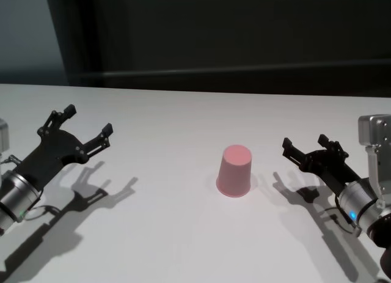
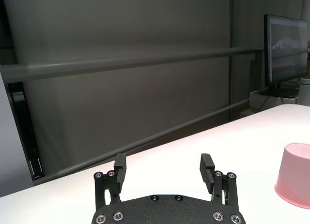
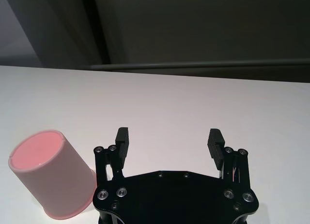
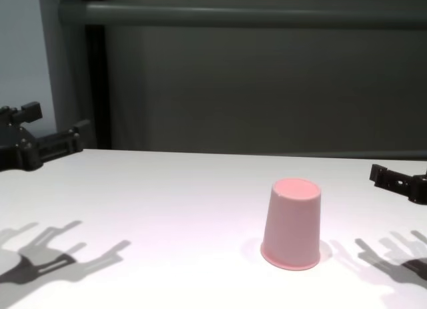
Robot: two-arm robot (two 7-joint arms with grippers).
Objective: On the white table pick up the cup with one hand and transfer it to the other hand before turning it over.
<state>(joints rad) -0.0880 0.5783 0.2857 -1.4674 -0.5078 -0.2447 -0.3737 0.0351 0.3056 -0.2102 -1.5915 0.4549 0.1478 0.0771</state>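
Your cup (image 1: 234,171) stands rim-down on the desk (image 1: 171,234); both end effectors, left (image 1: 87,129) and right (image 1: 303,147), are released, and a tapered-wall pinch could squirt it loose.

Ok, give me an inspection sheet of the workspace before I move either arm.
Surface: white table, bare around the cup.
Job's things: pink cup standing upside down, wide rim on the table, nearer the right gripper.
Clutter: nothing seen.
Grippers: left gripper open, raised at the left side; right gripper open, beside the cup, not touching it.
Cables: thin cable by the left wrist.
Surroundings: dark wall with rail; monitor off the table.
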